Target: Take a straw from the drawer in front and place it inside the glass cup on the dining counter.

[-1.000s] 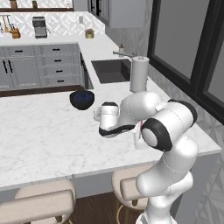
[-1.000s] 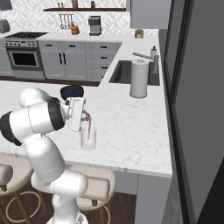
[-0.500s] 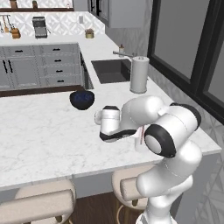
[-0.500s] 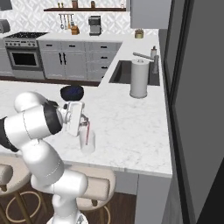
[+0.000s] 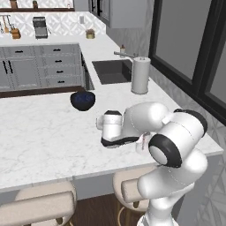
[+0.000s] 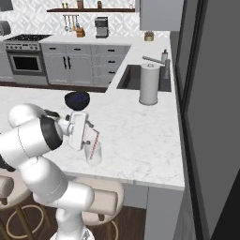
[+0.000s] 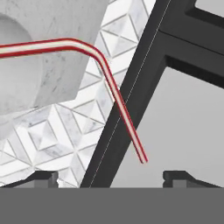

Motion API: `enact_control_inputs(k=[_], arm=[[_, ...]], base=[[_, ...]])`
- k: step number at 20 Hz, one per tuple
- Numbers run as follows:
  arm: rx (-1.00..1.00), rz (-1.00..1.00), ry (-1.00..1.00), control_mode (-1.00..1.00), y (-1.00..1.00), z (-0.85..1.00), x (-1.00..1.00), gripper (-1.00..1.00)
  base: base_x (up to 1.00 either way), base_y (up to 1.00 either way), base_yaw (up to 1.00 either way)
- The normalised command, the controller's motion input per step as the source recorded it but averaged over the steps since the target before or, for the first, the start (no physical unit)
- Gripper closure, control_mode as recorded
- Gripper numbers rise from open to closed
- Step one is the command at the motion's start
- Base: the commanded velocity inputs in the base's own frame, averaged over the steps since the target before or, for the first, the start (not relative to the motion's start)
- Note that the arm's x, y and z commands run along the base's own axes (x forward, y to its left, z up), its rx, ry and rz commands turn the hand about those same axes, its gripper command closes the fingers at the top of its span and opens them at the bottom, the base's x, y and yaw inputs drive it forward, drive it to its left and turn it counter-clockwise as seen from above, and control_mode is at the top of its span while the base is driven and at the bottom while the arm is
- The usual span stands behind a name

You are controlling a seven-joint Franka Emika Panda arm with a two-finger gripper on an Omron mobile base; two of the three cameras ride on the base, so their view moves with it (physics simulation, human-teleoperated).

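The tool (image 6: 89, 136) stands open beside the straw (image 6: 94, 146), which leans in the glass cup (image 6: 93, 154) (released, apparently).

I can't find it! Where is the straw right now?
In the right base view the straw leans in the glass cup on the dining counter, near its front edge, right beside the gripper.

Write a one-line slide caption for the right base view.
The straw stands tilted in the glass cup on the dining counter, beside the arm's tool.
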Motion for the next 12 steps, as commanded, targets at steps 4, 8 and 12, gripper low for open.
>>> enact_control_inputs(k=[4, 8, 12], arm=[[0.0, 0.0, 0.0, -1.0, 0.0, 0.0, -0.22, -1.0], [0.02, 0.0, 0.0, -1.0, 0.0, 0.0, -0.24, -1.0], [0.04, 0.0, 0.0, -1.0, 0.06, 0.12, -0.27, -1.0]], base=[[0.0, 0.0, 0.0], [0.0, 0.0, 0.0], [0.0, 0.0, 0.0]])
